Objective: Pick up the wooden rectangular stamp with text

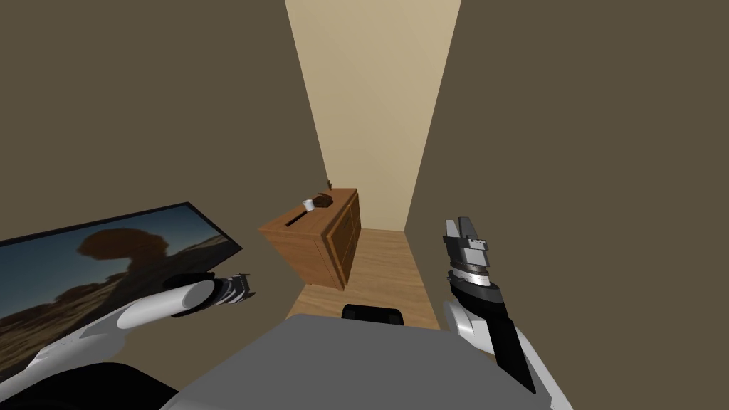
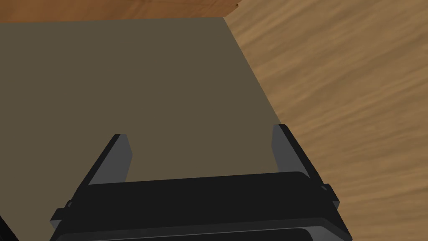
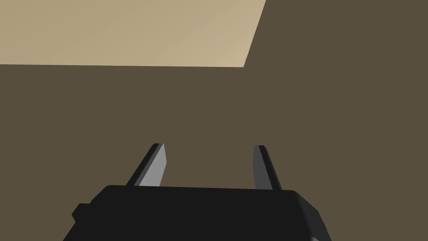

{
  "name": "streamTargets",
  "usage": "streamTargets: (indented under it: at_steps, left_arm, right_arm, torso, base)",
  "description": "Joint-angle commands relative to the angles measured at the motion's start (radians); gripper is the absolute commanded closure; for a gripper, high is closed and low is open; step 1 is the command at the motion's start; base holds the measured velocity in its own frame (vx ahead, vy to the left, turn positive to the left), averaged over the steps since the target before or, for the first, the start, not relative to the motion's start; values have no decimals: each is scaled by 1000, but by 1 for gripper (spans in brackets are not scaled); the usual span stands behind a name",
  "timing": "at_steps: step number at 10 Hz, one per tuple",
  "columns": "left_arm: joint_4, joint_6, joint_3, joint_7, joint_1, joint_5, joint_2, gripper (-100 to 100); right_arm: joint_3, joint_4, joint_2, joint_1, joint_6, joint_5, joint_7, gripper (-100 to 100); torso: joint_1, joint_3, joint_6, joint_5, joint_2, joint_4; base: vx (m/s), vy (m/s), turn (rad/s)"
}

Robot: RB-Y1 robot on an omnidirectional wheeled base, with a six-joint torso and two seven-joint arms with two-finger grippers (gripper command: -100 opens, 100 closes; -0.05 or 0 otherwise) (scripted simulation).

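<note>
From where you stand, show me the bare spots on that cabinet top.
On the cabinet top, the near end is bare but for a thin dark strip. Its far end is crowded: a white cup beside a dark brown object. The floor between cabinet and right wall lies open.

On the cabinet [image 1: 299, 253] ahead, a cup [image 1: 308, 205] stands just beside a lump [image 1: 324, 201].

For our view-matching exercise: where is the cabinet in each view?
Head: cabinet mid-picture, by the brown wall.
Left wrist: likely the wood strip beyond the open left gripper, past the wall.
Right wrist: brown wall ahead of the open right gripper.
Shared landmark: the brown wall.
</note>
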State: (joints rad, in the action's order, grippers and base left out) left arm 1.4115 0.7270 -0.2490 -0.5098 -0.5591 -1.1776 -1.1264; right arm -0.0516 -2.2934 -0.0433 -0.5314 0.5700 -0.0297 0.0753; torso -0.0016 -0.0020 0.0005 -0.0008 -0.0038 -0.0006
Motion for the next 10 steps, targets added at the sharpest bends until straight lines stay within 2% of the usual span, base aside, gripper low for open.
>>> streamTargets:
  at_steps: [1, 2, 3, 4, 5, 6, 7, 8, 9, 10]
  left_arm:
    - [-29, 50, 1, -13, 3, -27, -32, -100]
    - [-69, 80, -3, -34, 1, -66, -71, -100]
    - [-85, 107, -3, -34, 1, -82, -89, -100]
    - [-85, 120, -3, -34, 1, -82, -89, -100]
    - [-128, 156, -6, -54, 1, -127, -134, -100]
    - [-140, 184, -6, -54, 1, -137, -145, -100]
    - [-185, 212, -9, -73, 0, -177, -182, -100]
    - [-195, 239, -9, -73, 0, -191, -198, -100]
    - [-195, 247, -9, -73, 0, -191, -198, -100]
    - [-243, 284, -11, -92, -1, -234, -242, -100]
  right_arm:
    - [0, 0, 0, 0, 0, 0, 0, 0]
    - [0, 0, 0, 0, 0, 0, 0, 0]
    - [0, 0, 0, 0, 0, 0, 0, 0]
    - [0, 0, 0, 0, 0, 0, 0, 0]
    - [0, 0, 0, 0, 0, 0, 0, 0]
    - [0, 0, 0, 0, 0, 0, 0, 0]
    - [0, 0, 0, 0, 0, 0, 0, 0]
    - [0, 0, 0, 0, 0, 0, 0, 0]
    - [0, 0, 0, 0, 0, 0, 0, 0]
    - [0, 0, 0, 0, 0, 0, 0, 0]
  torso:
    - [0, 0, 0, 0, 0, 0]
    - [0, 0, 0, 0, 0, 0]
    - [1, -1, 0, 0, -2, 0]
    - [1, -1, 0, 0, -2, -1]
    - [1, 0, 0, 1, 0, 0]
    - [1, -1, 0, 0, -1, 0]
    - [1, -1, 0, 0, -2, -1]
    - [1, -2, 0, 0, -4, -1]
    - [1, -2, 0, 1, -3, -1]
    - [1, -1, 0, 1, -1, 0]
  base:
    - [52, -25, -18]
    - [83, -17, -59]
    - [73, -14, -33]
    - [30, -14, 7]
    - [63, -22, -54]
    - [75, -18, -41]
    - [101, -14, -75]
    - [89, -11, -37]
    - [43, -3, 10]
    - [82, 2, -74]
